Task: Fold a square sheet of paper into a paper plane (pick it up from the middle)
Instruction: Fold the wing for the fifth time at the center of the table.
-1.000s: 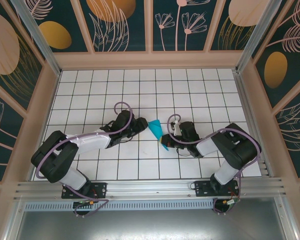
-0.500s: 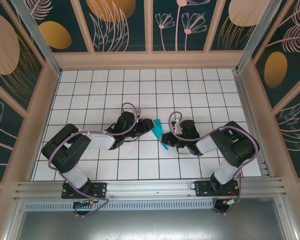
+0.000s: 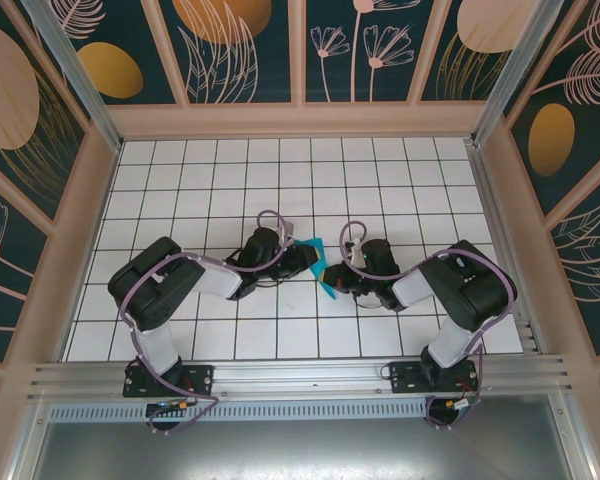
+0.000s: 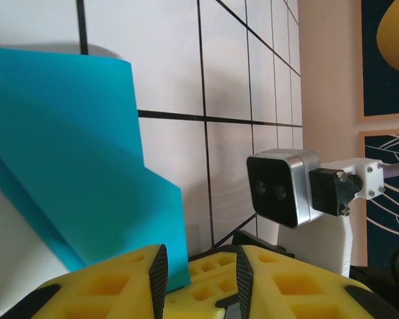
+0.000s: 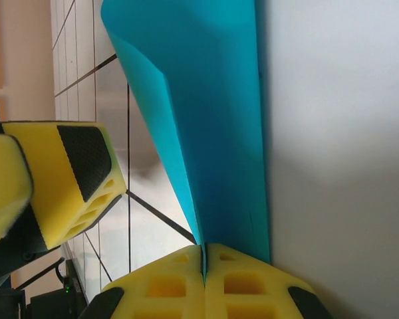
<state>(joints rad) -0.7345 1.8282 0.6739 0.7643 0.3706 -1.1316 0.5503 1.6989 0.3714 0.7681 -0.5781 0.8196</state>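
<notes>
Since the earlier frame the left arm's elbow has been drawn in toward the middle, and the left gripper has been carried right, up against the paper.

Nearest, the right gripper is being held clenched on the square sheet of paper. The sheet is already folded into layers, and its near edge is being pinched between the two pads. It is being held just above the tiled table, around the middle, between the two grippers, and it is fanning out from the right grip toward the far side.

Just beyond, the left fingers are being held partly apart. A lower corner of the paper is reaching into the gap, but it is not being squeezed.

The step in hand is judged to be a second grip being taken for the next fold. To be done well, the corner should be seated deeper between the left pads before they are closed. The right pinch should be held firm meanwhile, so that the crease is not dragged askew. Any pull should be gentle — thin paper is likely to be torn easily.
</notes>
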